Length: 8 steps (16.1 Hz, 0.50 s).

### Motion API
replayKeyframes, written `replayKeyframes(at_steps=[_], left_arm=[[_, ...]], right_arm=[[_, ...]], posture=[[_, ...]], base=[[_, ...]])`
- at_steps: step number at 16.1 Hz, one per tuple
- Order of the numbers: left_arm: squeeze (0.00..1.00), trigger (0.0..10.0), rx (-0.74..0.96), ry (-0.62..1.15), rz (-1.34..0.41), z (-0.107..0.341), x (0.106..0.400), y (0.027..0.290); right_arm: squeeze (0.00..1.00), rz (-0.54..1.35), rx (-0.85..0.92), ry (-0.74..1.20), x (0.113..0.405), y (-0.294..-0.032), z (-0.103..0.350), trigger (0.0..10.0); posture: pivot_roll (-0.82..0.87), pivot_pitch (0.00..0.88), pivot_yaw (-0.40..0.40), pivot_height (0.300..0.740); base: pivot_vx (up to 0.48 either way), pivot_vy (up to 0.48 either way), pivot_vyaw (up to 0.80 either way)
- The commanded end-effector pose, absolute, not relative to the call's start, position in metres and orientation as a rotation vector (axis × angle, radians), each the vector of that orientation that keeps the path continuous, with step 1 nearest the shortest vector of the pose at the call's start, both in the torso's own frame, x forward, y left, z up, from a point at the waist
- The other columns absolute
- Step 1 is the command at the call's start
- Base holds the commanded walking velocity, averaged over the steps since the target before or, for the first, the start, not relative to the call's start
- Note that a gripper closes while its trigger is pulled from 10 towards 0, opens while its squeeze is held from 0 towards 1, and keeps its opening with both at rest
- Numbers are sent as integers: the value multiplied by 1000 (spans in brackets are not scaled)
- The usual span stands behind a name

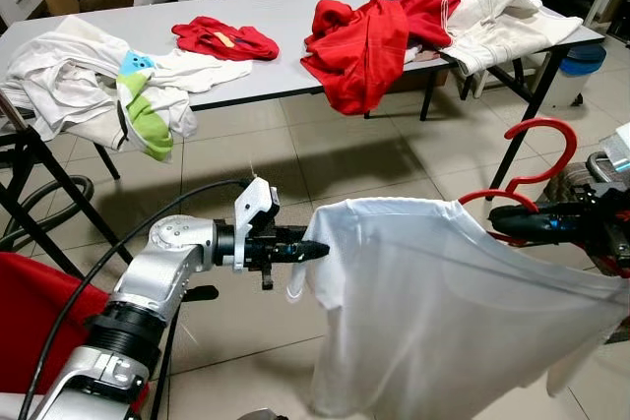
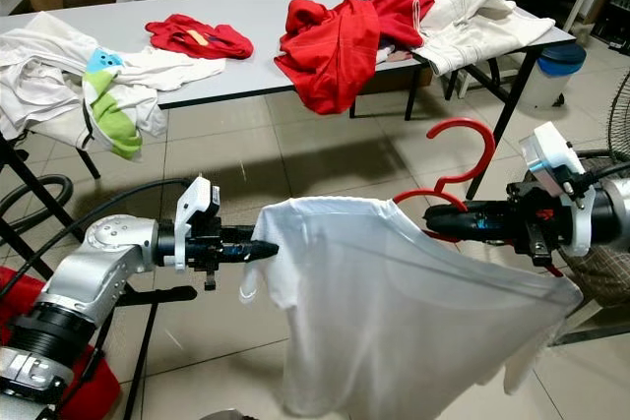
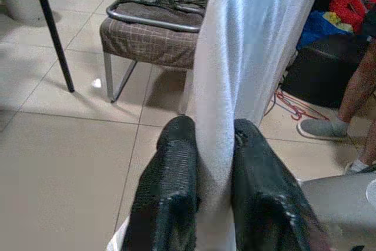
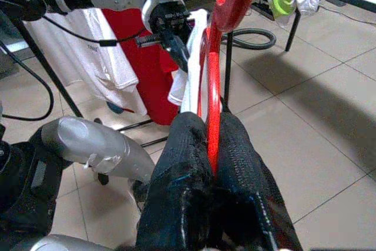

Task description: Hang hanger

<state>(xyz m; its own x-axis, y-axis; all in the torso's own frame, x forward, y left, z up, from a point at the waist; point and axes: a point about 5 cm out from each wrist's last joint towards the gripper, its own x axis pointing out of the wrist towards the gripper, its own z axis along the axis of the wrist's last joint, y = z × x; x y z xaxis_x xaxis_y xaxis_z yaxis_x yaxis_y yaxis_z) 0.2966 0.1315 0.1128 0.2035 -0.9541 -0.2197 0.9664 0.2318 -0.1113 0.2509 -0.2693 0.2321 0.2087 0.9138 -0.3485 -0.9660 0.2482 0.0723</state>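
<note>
since the red hanger point(image 2: 458, 159) is pinched tight in the right gripper point(image 2: 433, 215) with its hook sticking up, that arm's the one that has to carry it to a rail. the left gripper point(image 2: 264, 251) is still open around the sleeve edge of the white t-shirt point(image 2: 394, 312), and the shirt's hanging between the two arms. i think the rack point(image 4: 35, 57) with hung clothes sits off to the left side.

Open tiled floor point(image 1: 325, 159) ahead; cluttered table point(image 1: 285, 17) blocks beyond.
</note>
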Motion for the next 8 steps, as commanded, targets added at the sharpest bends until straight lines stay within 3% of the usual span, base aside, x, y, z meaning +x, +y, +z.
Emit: replayKeyframes(at_steps=[1, 8], left_arm=[[0, 0, 68, 235, -1311, 119, 302, 135], [0, 0, 33, 215, -1267, 119, 307, 140]], right_arm=[[0, 1325, -196, 315, 251, -270, 244, 0], [0, 1332, -192, 323, 251, -269, 243, 0]], posture=[[-193, 0, 85, 740], [-193, 0, 85, 740]], base=[[0, 0, 0], [0, 0, 0]])
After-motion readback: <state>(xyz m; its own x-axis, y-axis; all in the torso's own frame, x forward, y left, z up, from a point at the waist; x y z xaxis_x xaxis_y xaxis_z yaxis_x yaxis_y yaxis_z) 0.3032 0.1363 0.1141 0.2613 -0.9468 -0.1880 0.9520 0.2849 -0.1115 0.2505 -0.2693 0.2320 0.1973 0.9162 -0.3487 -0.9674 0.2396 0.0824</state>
